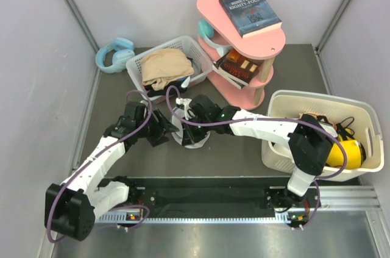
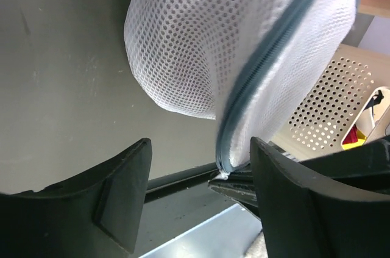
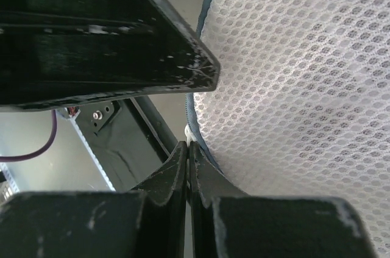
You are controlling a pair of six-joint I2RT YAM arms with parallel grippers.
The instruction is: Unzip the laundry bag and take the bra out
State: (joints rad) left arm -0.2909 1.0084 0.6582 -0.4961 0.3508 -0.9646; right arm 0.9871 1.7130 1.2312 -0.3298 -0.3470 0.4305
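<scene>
Black, scuffed fingers come first: my right tool [image 3: 187, 148] has its two tips pressed flat together, pinching a small white bit at the rim of the laundry bag [image 2: 195, 44]. My left tool [image 2: 200, 148] stands with its fingers well apart, one on each side of the bag's lower edge and of the right tool's tips. Nothing is gripped between them, and I cannot tell whether its right-hand finger touches the mesh. The bag is tipped up on its edge between my two tools, near the middle of the dark grey worktop [image 2: 61, 87], its white mesh dome swelling out to one side. The blue-teal zipper band [image 2: 244, 84] curves down the rim to the spot where my right tool pinches, and the stretch in view has its teeth closed.

Beyond the bag, on my right, stands a cream tub [image 1: 323, 97] with a perforated wall and a yellow thing [image 1: 338, 151] lying inside it. Farther back on the worktop sits a white slatted basket [image 1: 135, 72] holding a crumpled beige cloth [image 1: 163, 68]. To its left, by the wall, lie light blue headphones [image 1: 114, 55]. To the right of the basket rises a pink shelf [image 1: 274, 41] of stacked tiers, with a dark book [image 1: 250, 11] on top and another book [image 1: 239, 66] on a lower tier.
</scene>
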